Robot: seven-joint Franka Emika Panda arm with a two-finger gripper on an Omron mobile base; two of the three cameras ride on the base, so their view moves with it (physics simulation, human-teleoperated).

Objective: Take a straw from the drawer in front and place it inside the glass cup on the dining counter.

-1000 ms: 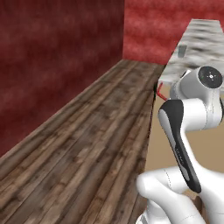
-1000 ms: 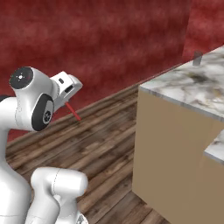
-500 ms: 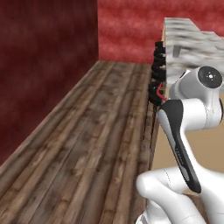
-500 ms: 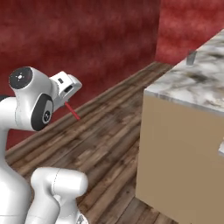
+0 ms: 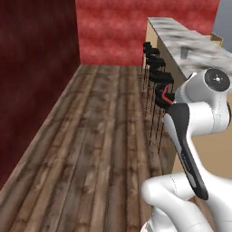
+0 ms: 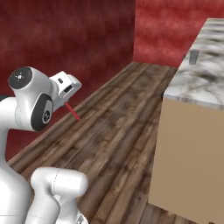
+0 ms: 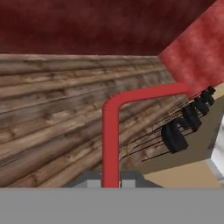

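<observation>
With the straw [image 7: 110, 144] already out of the drawer & clamped between the fingers, pickup looks done. Straw sticks out from the gripper [image 6: 66, 101], bent tip toward 2 o'clock in hand view. Glass cup [image 6: 194, 57] stands on the dining counter's tabletop [image 6: 205, 85], well apart, at approx 2 o'clock in right base view. Left: carry over, drop straw into cup.

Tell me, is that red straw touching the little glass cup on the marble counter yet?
Apart. The right base view shows the straw sticking out of the pincer over the wooden floor, while the glass cup stands far off on the dining counter.
</observation>
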